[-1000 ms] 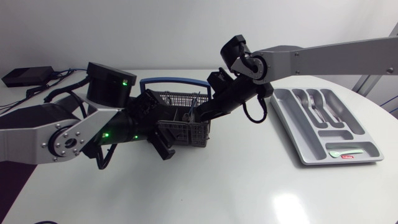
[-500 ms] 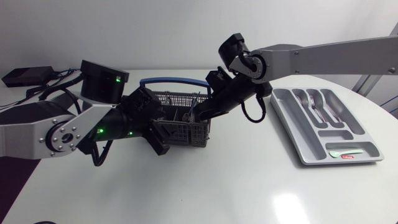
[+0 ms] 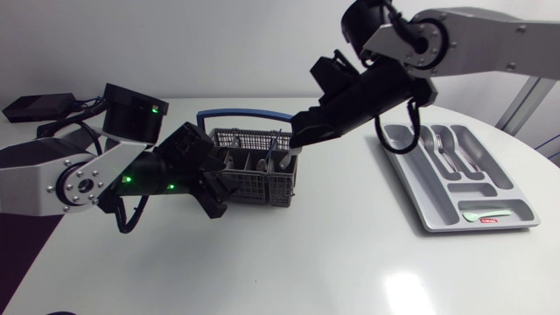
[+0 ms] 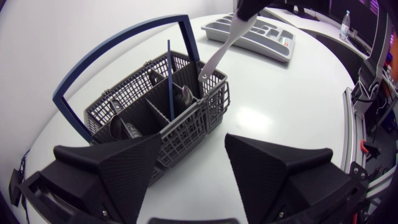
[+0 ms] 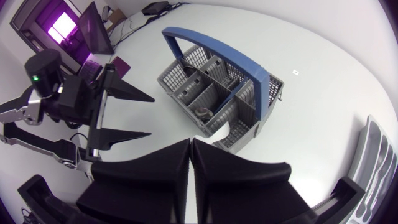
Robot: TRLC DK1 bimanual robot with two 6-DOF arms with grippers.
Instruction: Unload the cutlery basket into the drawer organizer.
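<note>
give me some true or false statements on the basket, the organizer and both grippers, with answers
1. The cutlery basket has a blue handle. True.
2. The left gripper is shut on the basket's wall. False: it is open, its fingers spread wide, with the basket ahead of it.
3. The drawer organizer already holds some cutlery. True.
4. The basket lies tipped on its side. False: it stands upright on the table.
5. The right gripper is shut on a silver utensil whose lower end is at the basket's rim. True.
</note>
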